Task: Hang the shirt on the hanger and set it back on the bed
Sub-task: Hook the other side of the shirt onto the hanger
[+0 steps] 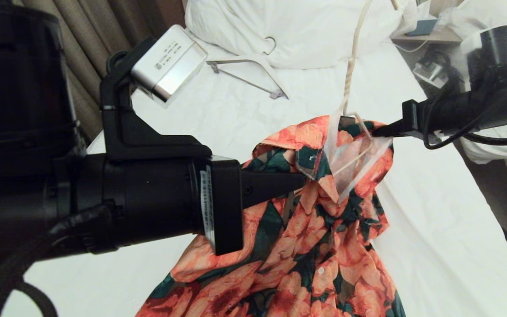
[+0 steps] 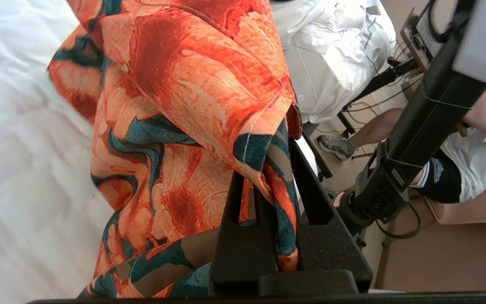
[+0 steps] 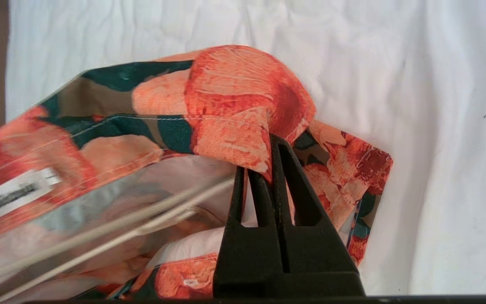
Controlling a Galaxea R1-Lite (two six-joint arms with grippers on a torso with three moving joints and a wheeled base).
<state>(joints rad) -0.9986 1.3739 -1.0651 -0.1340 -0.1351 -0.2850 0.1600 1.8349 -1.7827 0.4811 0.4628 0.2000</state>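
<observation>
**Shirt on hanger, held aloft: set-down outstanding**

Left to right, you have:
1. Left gripper (image 1: 299,182): clamped on the floral shirt (image 1: 297,246) at its front edge by the collar.
2. Wire hanger (image 1: 351,66): inside the neck opening, hook rising above.
3. Right gripper (image 1: 379,130): clamped on the collar's far side.

The shirt hangs between both, above the bed (image 1: 434,229). Lowering probably remains.

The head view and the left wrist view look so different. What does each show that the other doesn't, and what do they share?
Only the head view shows the thin cream hanger rising from the shirt's neck, a second hanger by the pillow, and the right gripper shut on the collar. Only the left wrist view shows a seated person's leg and shoe beside the bed. Both show the flowered shirt, the white bed and the left gripper pinching the cloth.
</observation>
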